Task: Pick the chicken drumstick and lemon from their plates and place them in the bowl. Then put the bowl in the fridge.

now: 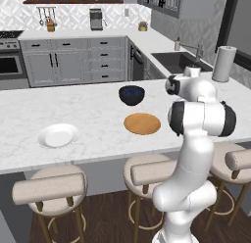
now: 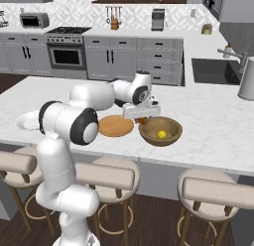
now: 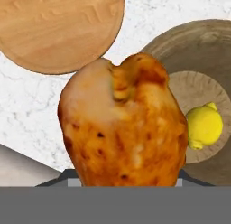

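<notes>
The chicken drumstick (image 3: 124,126) between my fingers looks roasted: orange-brown skin with a slight sheen, dark specks and an uneven, lumpy surface. The bowl (image 2: 160,131) is tan-brown wood, matt, with faint grain and a paler inside. The lemon (image 3: 204,126) in it is bright yellow and smooth. One plate (image 1: 142,123) is flat grained wood; the other plate (image 1: 58,135) is glossy white. The worktop (image 1: 93,114) is pale veined marble, polished. The dark bowl (image 1: 131,94) is glossy.

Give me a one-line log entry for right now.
end effector: holding chicken drumstick | position: beside wooden bowl | lemon: in bowl | fridge step: pending
</notes>
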